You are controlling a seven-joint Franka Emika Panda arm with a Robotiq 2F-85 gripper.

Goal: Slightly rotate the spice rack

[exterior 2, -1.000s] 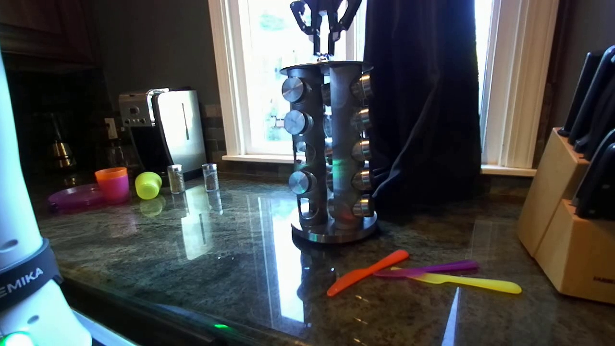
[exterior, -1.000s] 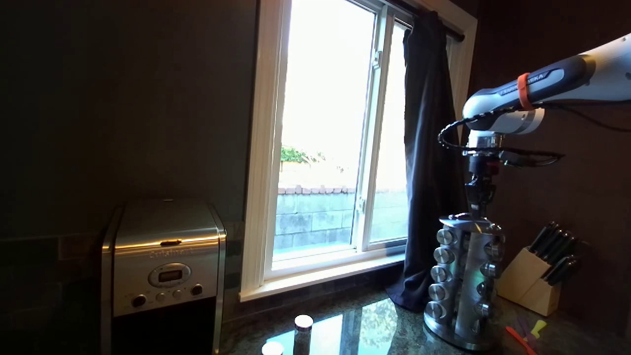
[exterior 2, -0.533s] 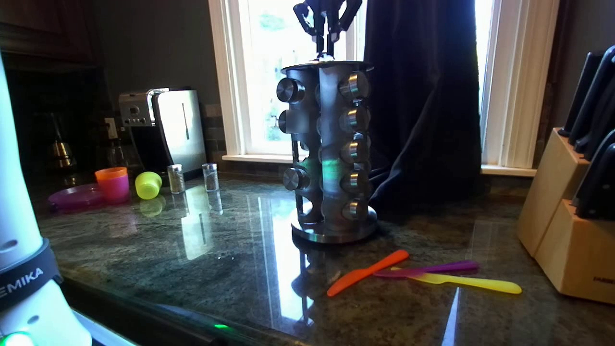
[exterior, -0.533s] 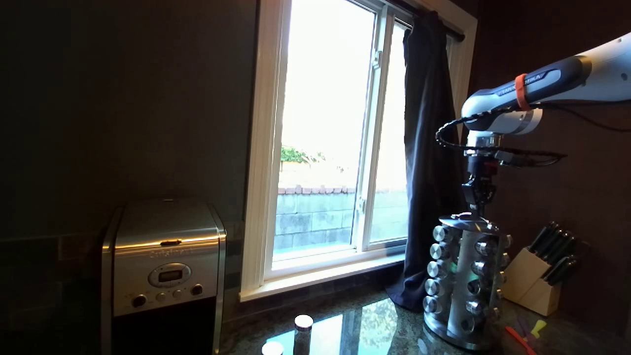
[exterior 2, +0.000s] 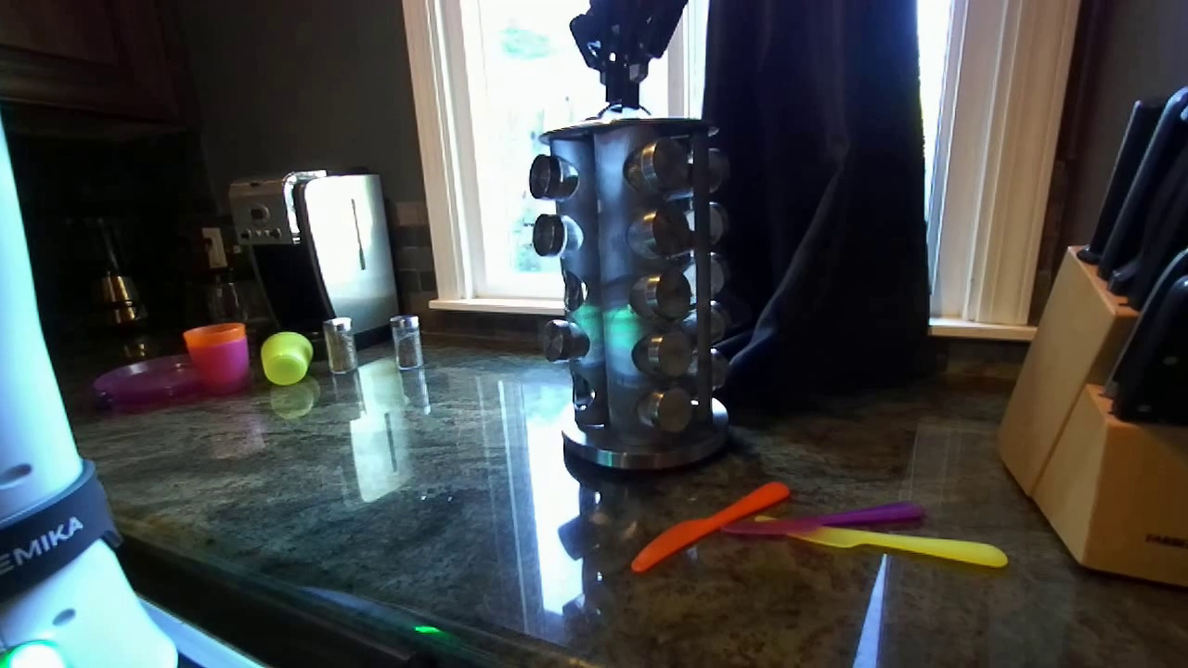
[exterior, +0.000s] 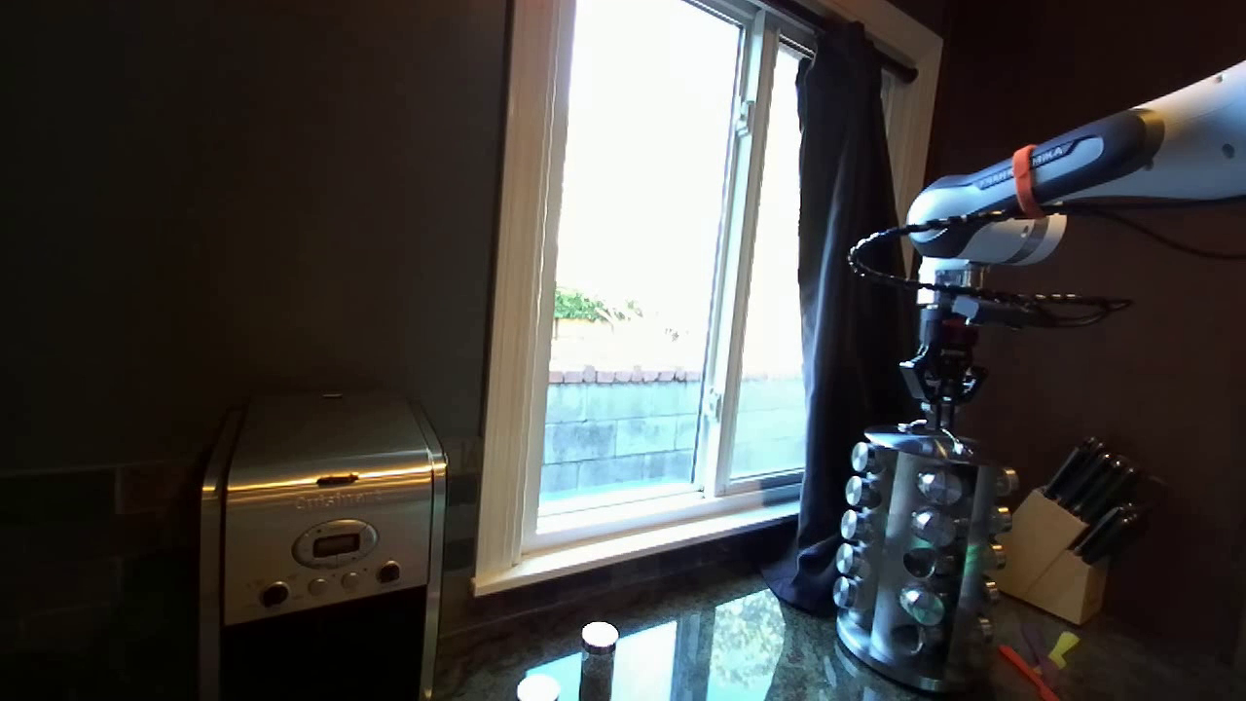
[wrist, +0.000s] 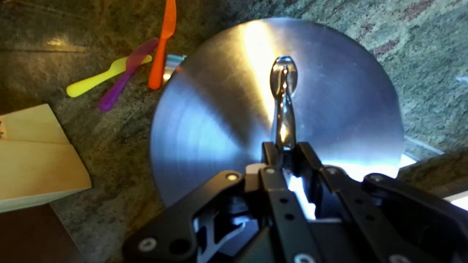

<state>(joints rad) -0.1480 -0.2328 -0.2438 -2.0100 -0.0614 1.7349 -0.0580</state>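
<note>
The spice rack (exterior: pixel 891 565) is a tall silver carousel of jars with shiny lids. It stands upright on the dark counter and also shows in an exterior view (exterior 2: pixel 617 288). In the wrist view I look down on its round metal top (wrist: pixel 336 91), with a shiny arched handle (wrist: pixel 285 120) across the middle. My gripper (wrist: pixel 286 147) is shut on this handle, one finger on each side. The gripper also shows above the rack top in both exterior views (exterior: pixel 940 414) (exterior 2: pixel 622 91). The handle's near part is hidden by the fingers.
Orange (exterior 2: pixel 710 526), purple (exterior 2: pixel 882 515) and yellow (exterior 2: pixel 928 545) plastic knives lie beside the rack's base. A wooden knife block (exterior 2: pixel 1067 445) with black handles stands near. A dark curtain (exterior 2: pixel 821 213) hangs close behind the rack. Shakers (exterior 2: pixel 406 343) and cups (exterior 2: pixel 218 357) stand farther off.
My gripper has turned about its vertical axis on the handle, and the rack has turned with it. The facing jar columns have shifted left in both exterior views. The base stays in place.
</note>
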